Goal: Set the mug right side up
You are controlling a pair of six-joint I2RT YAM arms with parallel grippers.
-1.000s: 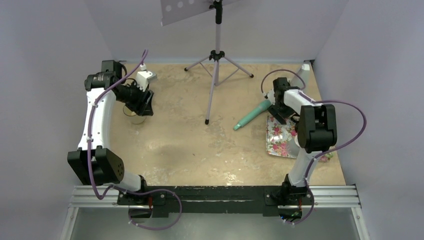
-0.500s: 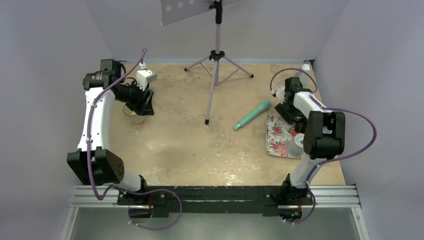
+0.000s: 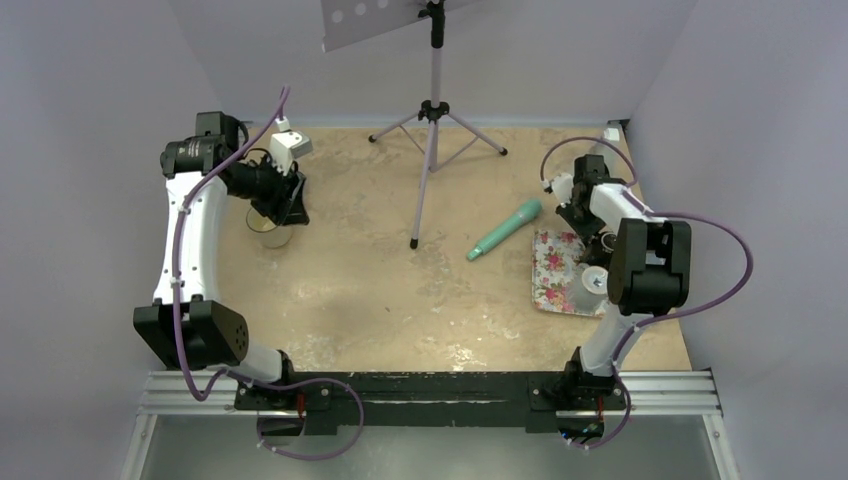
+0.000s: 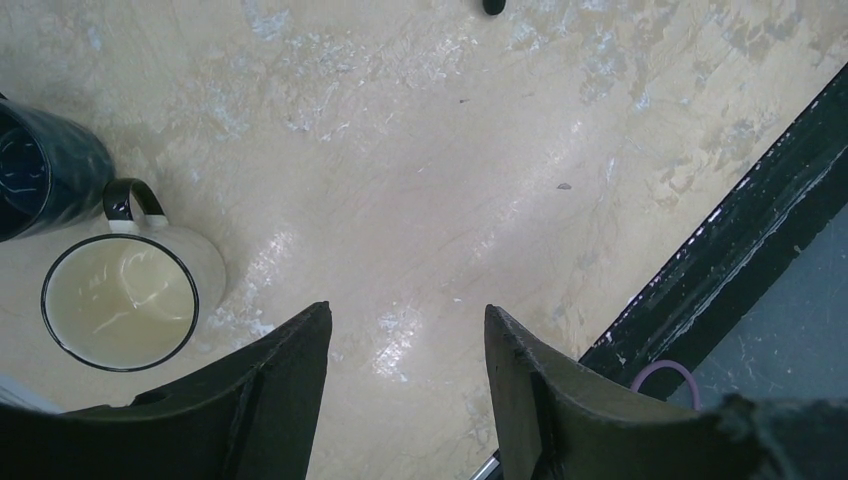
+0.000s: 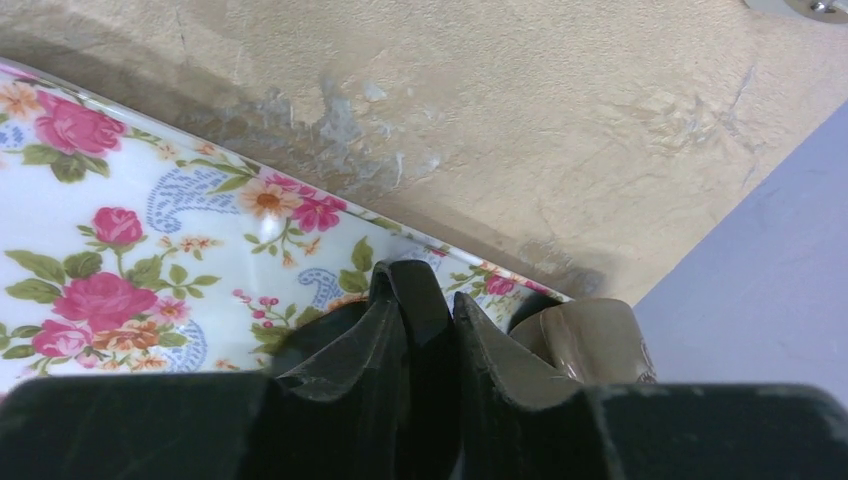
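Looking first nearest the bases, on the right: a floral tray [image 3: 553, 268] with a grey cup-like thing [image 3: 591, 284] toward its near end, too small to tell which way up. Holds the right fingers [image 5: 398, 335] almost together, low over the tray's far rim, with a dark mug's black handle between them. Could snag that rim on a sideways pull, dragging the tray and toppling the grey thing. Farther back, on the left: the cream mug [image 4: 125, 300] on the tabletop [image 4: 450, 200], mouth up, handle close by a dark cup [image 4: 45, 175] just beside it; seemingly righted already. Hovers the left fingers [image 4: 275, 400] wide and empty, above and just beside the mug. Could clip rim or handle on a careless retreat, tipping the mug or knocking it into the dark cup.
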